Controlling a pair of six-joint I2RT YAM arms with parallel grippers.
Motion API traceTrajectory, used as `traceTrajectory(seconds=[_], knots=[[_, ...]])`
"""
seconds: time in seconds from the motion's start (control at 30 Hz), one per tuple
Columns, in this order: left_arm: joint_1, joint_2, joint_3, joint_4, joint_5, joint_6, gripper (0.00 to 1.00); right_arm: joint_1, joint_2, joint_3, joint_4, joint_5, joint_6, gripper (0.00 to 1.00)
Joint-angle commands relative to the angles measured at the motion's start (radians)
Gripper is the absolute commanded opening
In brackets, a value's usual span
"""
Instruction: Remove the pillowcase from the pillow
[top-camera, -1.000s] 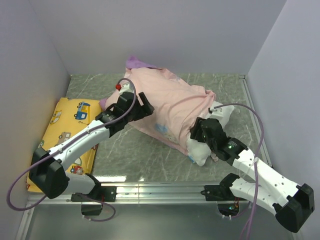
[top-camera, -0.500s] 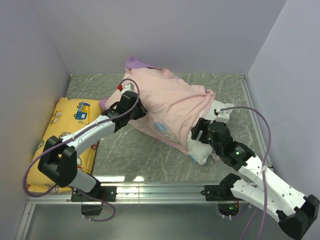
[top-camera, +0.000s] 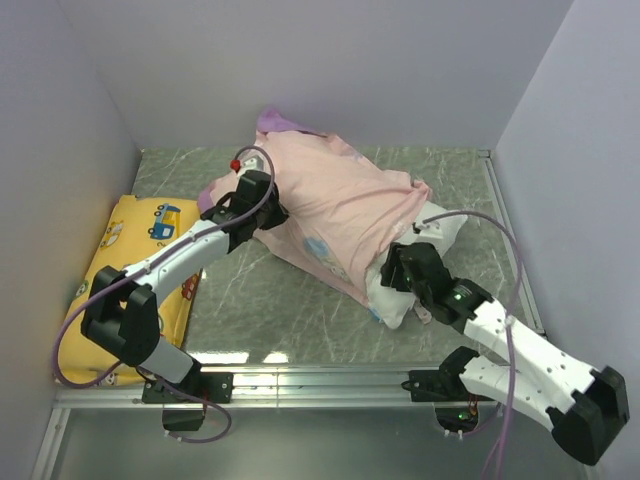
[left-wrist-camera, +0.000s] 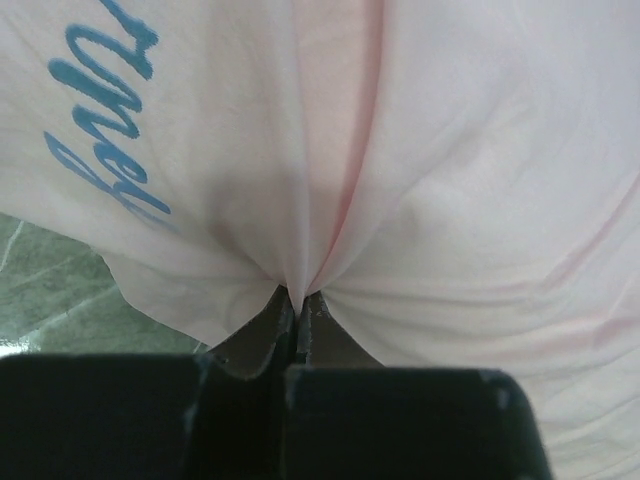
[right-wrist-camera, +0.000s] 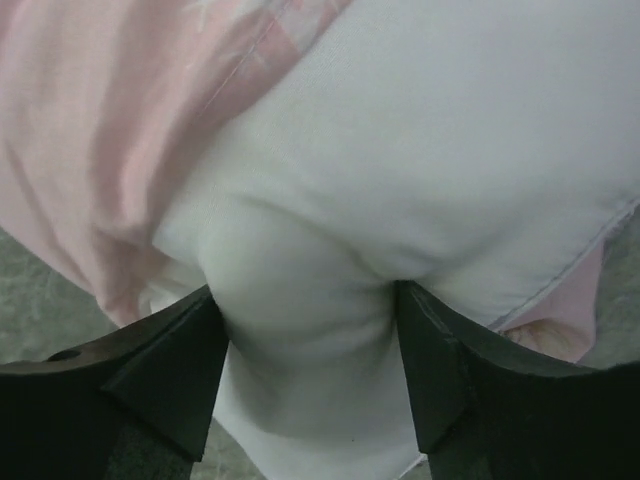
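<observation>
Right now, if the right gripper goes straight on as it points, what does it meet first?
The pillow: its white corner sits between the fingers of the right gripper, so advancing presses into it.

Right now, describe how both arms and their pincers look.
The left arm and right arm are alike: white tubular links joined by bulky black joints, each trailed by a lilac cable. A small red part sits near the left wrist; a green light glows on the right arm. The left pincer and right pincer are matte black and wedge-shaped.
</observation>
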Motion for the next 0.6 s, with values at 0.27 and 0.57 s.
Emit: traceTrajectory(seconds=[0.27, 0.57], knots=[[0.296, 0.043, 0.147, 0.023, 0.099, 0.079, 0.0, -0.189, -0.04, 0.147, -0.121, 0.09, -0.023, 0.0], [0.551, 0.104, 0.185, 0.034, 0.158, 0.047, 0.0, -0.287, -0.197, 0.264, -0.262, 0.145, -0.024, 0.0]])
